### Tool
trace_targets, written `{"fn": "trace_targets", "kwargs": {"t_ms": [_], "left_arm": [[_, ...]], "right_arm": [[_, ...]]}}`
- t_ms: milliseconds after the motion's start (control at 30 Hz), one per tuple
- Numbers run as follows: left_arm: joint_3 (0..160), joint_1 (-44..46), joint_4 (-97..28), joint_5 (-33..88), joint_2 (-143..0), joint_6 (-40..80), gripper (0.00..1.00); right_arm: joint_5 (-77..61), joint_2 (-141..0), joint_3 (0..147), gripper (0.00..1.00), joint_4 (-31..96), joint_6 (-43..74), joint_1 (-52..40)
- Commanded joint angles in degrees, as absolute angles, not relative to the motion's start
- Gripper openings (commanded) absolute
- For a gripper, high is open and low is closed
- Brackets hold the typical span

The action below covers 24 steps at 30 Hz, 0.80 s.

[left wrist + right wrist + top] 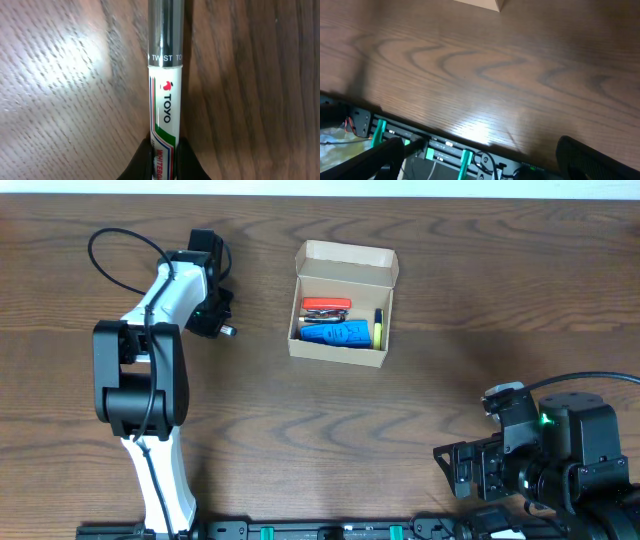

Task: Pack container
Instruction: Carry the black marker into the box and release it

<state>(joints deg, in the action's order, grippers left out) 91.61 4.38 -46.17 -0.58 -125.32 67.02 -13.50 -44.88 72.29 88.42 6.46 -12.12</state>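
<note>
Left gripper (166,167) has its jaws closed narrow on a white plastic marker w/ glossy black cap (166,100), pinching the barrel near the middle, so it sticks out on both sides of the fingers. Can't tell if the marker is off the brown wood-grain table (450,300) or resting on it. Right gripper (482,145) sits at the near right edge, jaws spread wide, holding nothing.

The small rectangular tan cardboard container (337,354) is at table centre, well apart from both arms, flap lid open at the far side. Already in it: a red tool (325,307), a blue object (335,333) and a yellow-and-black pen (379,328).

Risks, as I judge them:
- Pinch grip on a slick barrel, so the marker may pivot or slip in transit.
- Not much free room left, so the marker could bridge the rim or rest on the contents, blocking the lid.
- Box looks light and nothing braces it, so a nudge may shove it.
</note>
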Motion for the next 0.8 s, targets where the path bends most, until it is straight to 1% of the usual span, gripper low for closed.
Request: {"fn": "trace_targets", "kwargs": {"t_ms": [0, 233, 367, 467, 533, 600, 767], "left_arm": [[91.0, 4.2, -46.2, 3.0, -124.2, 63.1, 0.06], [93.9, 6.6, -43.0, 1.5, -112.0, 49.5, 0.06], [93.9, 10.7, -36.4, 1.7, -104.0, 34.2, 0.06], [93.9, 15.4, -32.6, 5.7, -100.2, 12.4, 0.06], [93.9, 19.2, -32.4, 10.3, -98.8, -4.7, 0.06], [93.9, 23.0, -34.5, 13.5, -98.5, -20.1, 0.06], [93.9, 31.4, -40.5, 13.4, -99.7, -51.1, 0.06]], "right_arm": [[-13.7, -44.9, 72.9, 0.99, 88.3, 5.7, -11.7], [-13.7, -44.9, 72.9, 0.99, 88.3, 5.7, -11.7], [-13.7, -44.9, 72.9, 0.99, 88.3, 5.7, -11.7], [-13.7, -44.9, 72.9, 0.99, 88.3, 5.7, -11.7], [-13.7, -44.9, 72.9, 0.99, 88.3, 5.7, -11.7], [-13.7, -44.9, 72.9, 0.99, 88.3, 5.7, -11.7], [-13.7, -44.9, 72.9, 0.99, 88.3, 5.7, -11.7]]}}
